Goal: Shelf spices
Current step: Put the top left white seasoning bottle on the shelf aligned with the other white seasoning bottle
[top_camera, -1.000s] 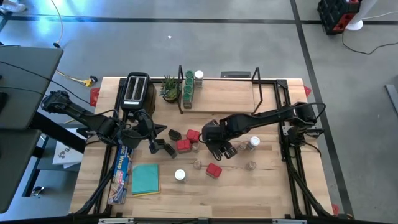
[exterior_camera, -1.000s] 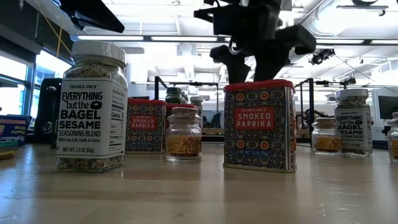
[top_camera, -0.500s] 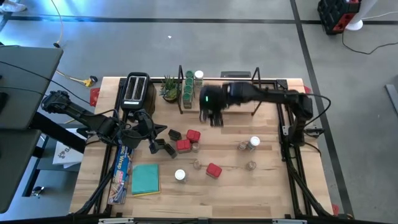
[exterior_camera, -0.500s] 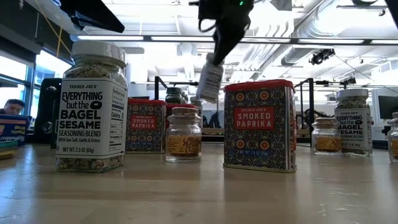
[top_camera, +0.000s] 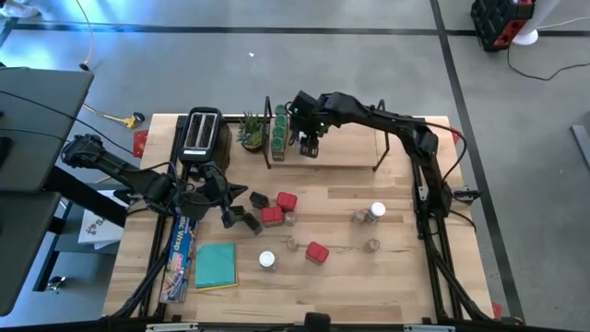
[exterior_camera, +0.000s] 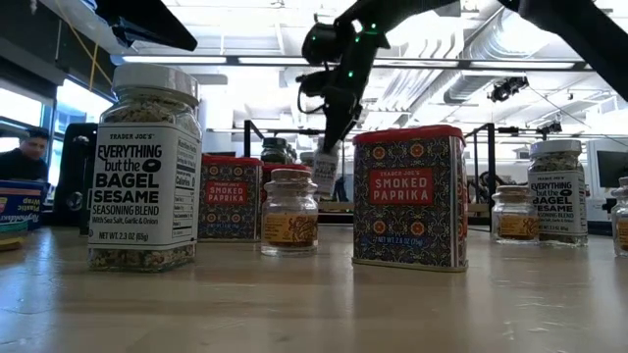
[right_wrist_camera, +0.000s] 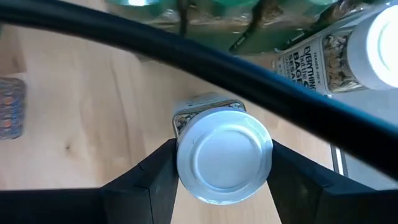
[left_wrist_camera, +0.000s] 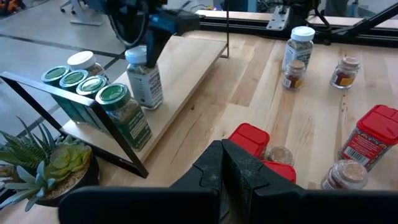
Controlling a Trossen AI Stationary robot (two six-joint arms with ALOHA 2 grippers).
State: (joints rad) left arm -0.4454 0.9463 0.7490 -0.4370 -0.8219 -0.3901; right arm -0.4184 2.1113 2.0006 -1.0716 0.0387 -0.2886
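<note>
Right gripper (top_camera: 309, 140) held a white-lidded jar (left_wrist_camera: 142, 77) over the shelf (top_camera: 346, 148) beside five shelved jars; about a dozen spices waited on the desk (top_camera: 396, 277); left gripper (left_wrist_camera: 222, 163) closed, empty.

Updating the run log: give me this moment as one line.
right gripper: shut on white-lidded jar, over shelf beside green-lidded jars | left gripper: shut, empty, by red tins

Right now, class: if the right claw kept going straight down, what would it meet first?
The right claw, gripping a white-lidded jar, points down at the shelf; the jar's base would probably meet the plank first.
</note>
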